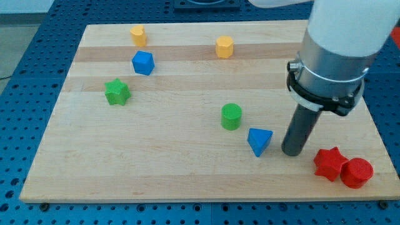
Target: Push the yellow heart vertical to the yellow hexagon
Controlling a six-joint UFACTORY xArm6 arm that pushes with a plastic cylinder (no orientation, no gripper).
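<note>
The yellow heart [138, 35] sits near the board's top edge, left of centre. The yellow hexagon [224, 46] sits to its right, slightly lower, near the top centre. My tip [292, 152] rests on the board at the lower right, far from both yellow blocks. It stands just right of the blue triangle [259, 140], apart from it by a small gap.
A blue cube [142, 63] lies just below the yellow heart. A green star [117, 92] is at the left, a green cylinder [231, 116] at the centre. A red star [329, 163] and a red cylinder [357, 172] touch at the bottom right corner. The wooden board [156, 156] ends close to them.
</note>
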